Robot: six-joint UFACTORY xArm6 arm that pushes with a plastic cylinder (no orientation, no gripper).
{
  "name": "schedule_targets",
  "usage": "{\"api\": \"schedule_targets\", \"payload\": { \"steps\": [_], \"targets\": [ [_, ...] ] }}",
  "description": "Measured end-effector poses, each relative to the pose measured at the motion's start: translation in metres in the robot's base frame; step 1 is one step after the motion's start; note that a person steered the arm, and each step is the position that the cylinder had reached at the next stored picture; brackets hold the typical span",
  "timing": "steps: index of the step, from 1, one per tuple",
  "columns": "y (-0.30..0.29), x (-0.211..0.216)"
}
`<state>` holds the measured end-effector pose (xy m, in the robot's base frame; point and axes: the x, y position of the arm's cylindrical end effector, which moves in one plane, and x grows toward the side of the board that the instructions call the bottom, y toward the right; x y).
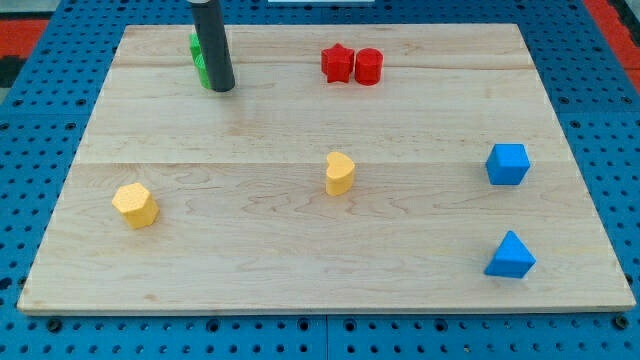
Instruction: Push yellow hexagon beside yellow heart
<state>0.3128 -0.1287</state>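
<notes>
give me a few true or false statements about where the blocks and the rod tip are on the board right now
1. The yellow hexagon touches the yellow heart. False: they lie well apart, hexagon near the view's left, heart near the middle.
2. My tip is at the view's top left, right beside the green block. True.
3. The red star and red cylinder sit side by side near the view's top. True.
4. The blue cube lies at the view's left edge. False: it is at the view's right, above the blue triangle.
5. My tip is pressing against the yellow hexagon. False: it is far from it, toward the view's top.
</notes>
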Motion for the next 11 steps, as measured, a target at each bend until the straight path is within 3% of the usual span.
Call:
{"api": "schedule_targets", "payload": {
  "steps": [3,4,6,7,9,10,11],
  "targets": [
    [-0.009,-0.001],
    [0.005,0.041],
    [-0.088,0.073],
    [-0.105,0.106],
    [-0.105,0.188],
    [-0.090,0.201],
    [0.006,0.187]
  ]
}}
